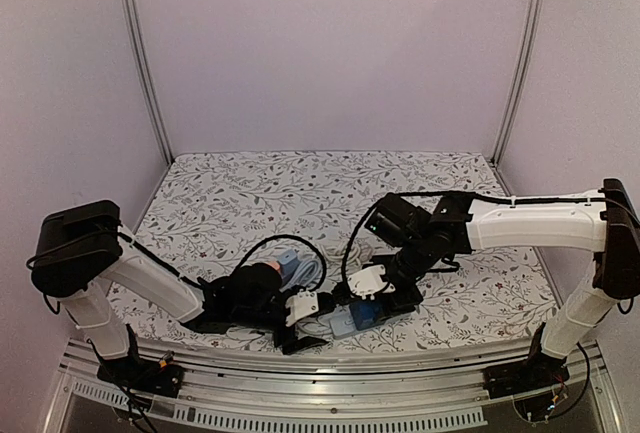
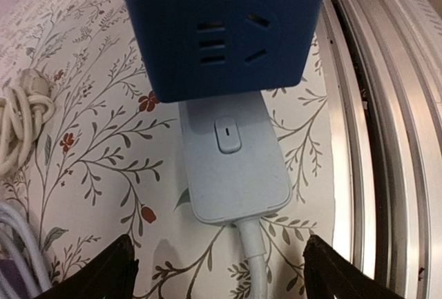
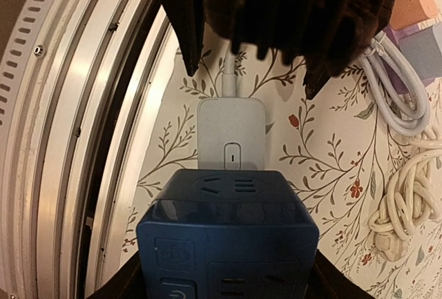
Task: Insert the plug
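At the near table [image 1: 250, 193] edge, top view: left gripper [image 1: 300, 315] and right gripper [image 1: 375, 291] face each other at close range, with the blue cube [image 1: 355, 320] between them, on the right one's side. Left wrist view: white power strip lies flat, straight ahead of the left gripper, long axis in line with its reach. Far end runs on beneath the cube; cord [image 2: 254, 257] runs back between the spread fingertips [image 2: 114, 271], which touch nothing. Cube's prongs hidden, so seating cannot be told. Right wrist view: right gripper pinches the cube by its sides. Power strip lies beneath the cube, cord end toward the left gripper. Right arm holds the plug, the cube itself; the likely move is a push down into the strip.
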Robot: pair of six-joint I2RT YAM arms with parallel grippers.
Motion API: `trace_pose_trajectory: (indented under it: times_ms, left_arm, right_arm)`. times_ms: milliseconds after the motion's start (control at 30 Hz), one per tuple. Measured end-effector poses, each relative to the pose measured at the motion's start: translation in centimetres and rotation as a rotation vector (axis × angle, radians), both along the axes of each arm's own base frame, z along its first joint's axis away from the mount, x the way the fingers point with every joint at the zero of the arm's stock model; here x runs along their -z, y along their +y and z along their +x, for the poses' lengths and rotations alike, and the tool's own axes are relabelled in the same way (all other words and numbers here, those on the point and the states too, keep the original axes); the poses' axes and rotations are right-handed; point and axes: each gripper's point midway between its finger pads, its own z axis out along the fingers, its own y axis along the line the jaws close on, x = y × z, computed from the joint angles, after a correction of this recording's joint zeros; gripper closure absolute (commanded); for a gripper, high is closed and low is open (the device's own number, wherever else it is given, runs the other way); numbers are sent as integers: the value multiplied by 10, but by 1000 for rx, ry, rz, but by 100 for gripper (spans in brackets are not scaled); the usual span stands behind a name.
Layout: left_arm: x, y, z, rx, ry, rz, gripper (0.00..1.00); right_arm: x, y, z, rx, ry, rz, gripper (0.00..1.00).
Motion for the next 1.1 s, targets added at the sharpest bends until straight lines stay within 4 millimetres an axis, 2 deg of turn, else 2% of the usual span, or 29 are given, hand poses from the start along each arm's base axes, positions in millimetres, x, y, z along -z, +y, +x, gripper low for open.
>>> trace_pose_trajectory:
  times_ms: [1100]
  left_arm:
    - [0, 1, 2, -7, -2, 1, 22]
  right_arm:
    - [2, -3, 3, -3, -26, -19, 100]
